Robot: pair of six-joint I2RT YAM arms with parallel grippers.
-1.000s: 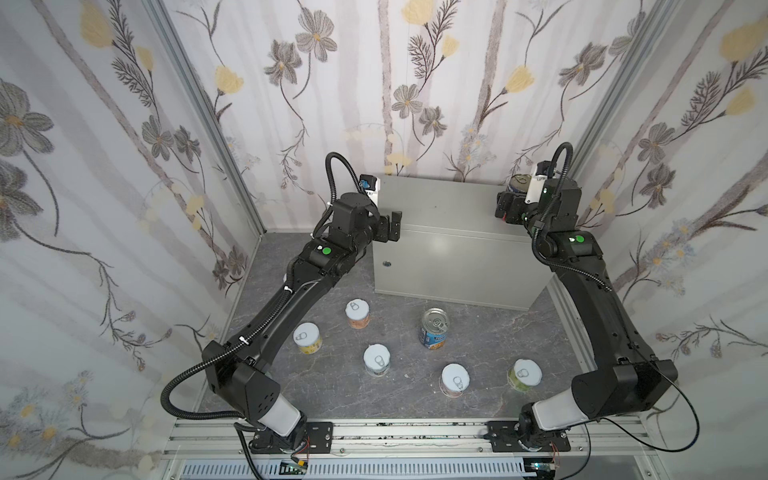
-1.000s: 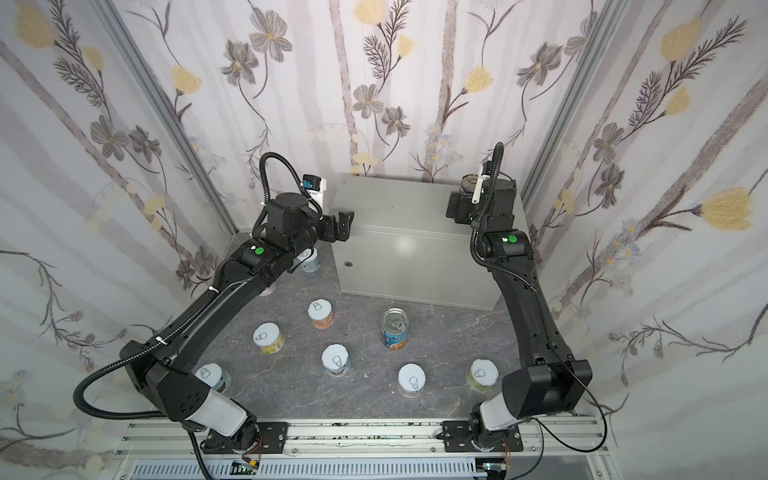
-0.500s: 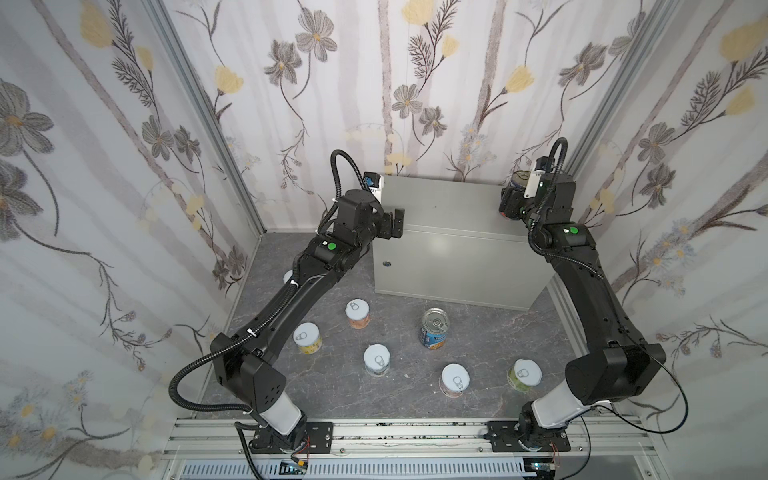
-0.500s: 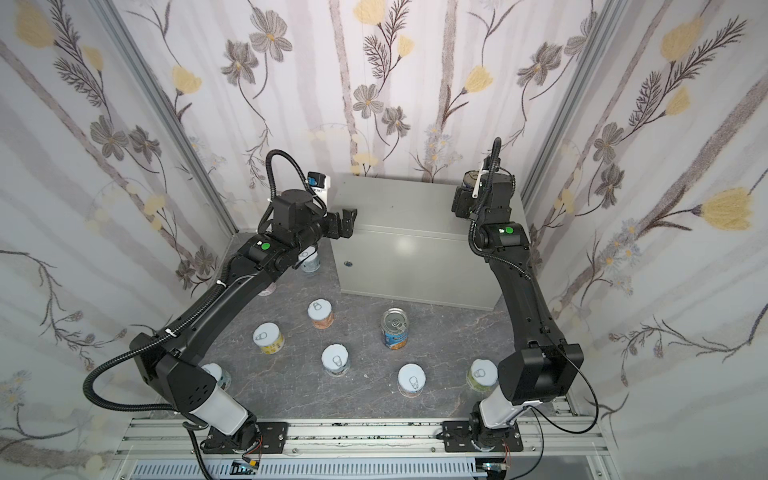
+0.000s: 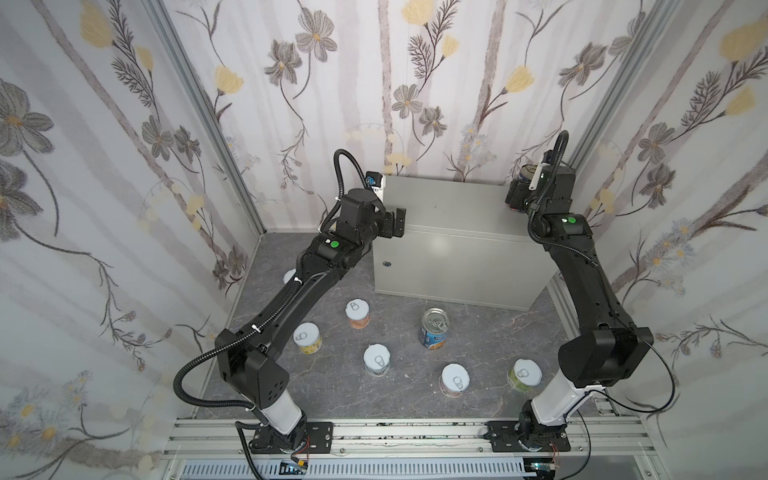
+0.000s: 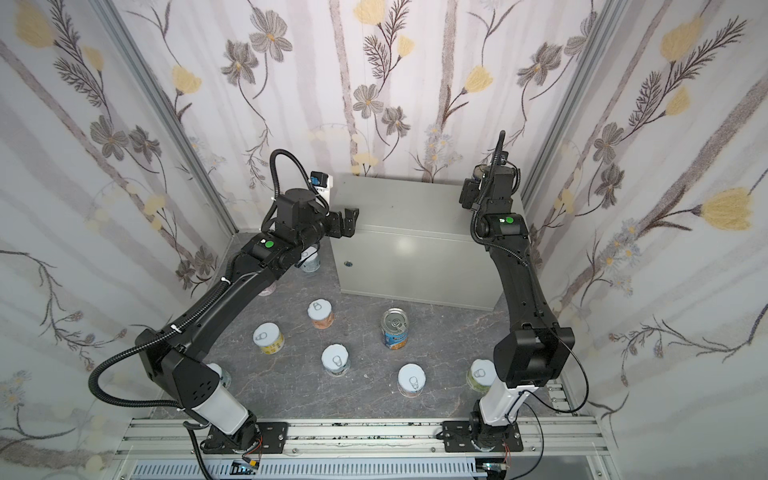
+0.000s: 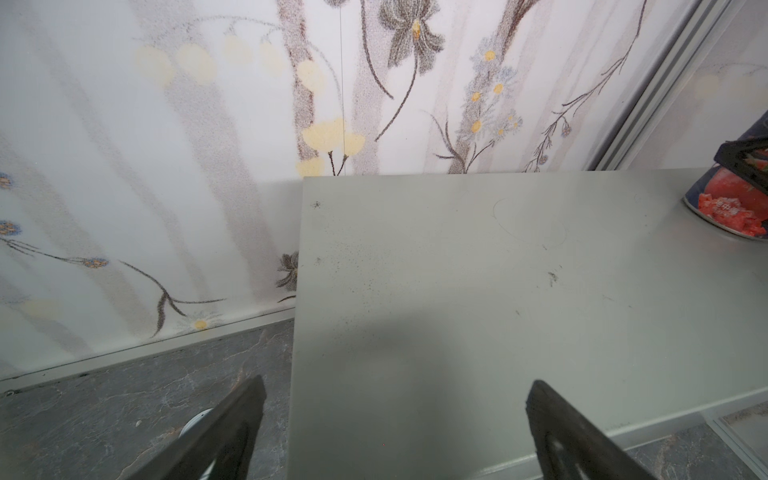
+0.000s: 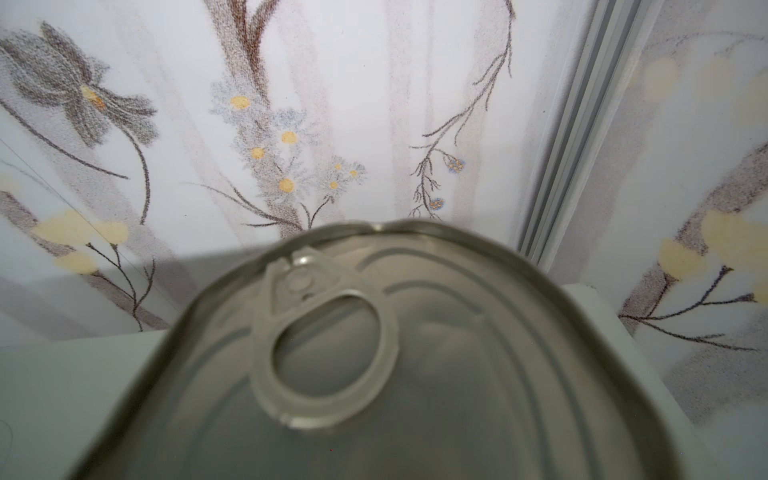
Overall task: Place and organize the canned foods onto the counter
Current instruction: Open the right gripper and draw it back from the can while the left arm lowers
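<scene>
Black jaws of the left gripper (image 5: 395,219) stand wide apart and empty over the near left edge of the counter (image 5: 449,203), barely shifted from a second ago. Farther back lies the change: the right gripper (image 5: 516,193) has reached deeper towards the counter's far right corner. Its jaws, apart a second ago, now clamp the tall navy-and-red can (image 7: 731,208), whose pull-tab lid (image 8: 415,353) fills the right wrist view. The can's base sits at the counter top, but contact cannot be confirmed. On this evidence the first placement is being adjusted, not finished, and nine cans remain below. On the marbled floor (image 5: 490,332), near to far, stand a green-labelled can (image 5: 524,374), a pink-labelled can (image 5: 455,380), a pale-labelled can (image 5: 377,360), a yellow-labelled can (image 5: 307,338), an orange-labelled can (image 5: 357,314) and the taller blue soup can (image 5: 434,328), which stands before the counter. A top view shows three more short cans: one beside the left arm's (image 6: 232,291) shoulder (image 6: 218,374), one under its forearm (image 6: 266,290), and one at the counter's left side (image 6: 309,259). That arm covers them, and the wall corner (image 5: 590,124) crowds the right gripper.
</scene>
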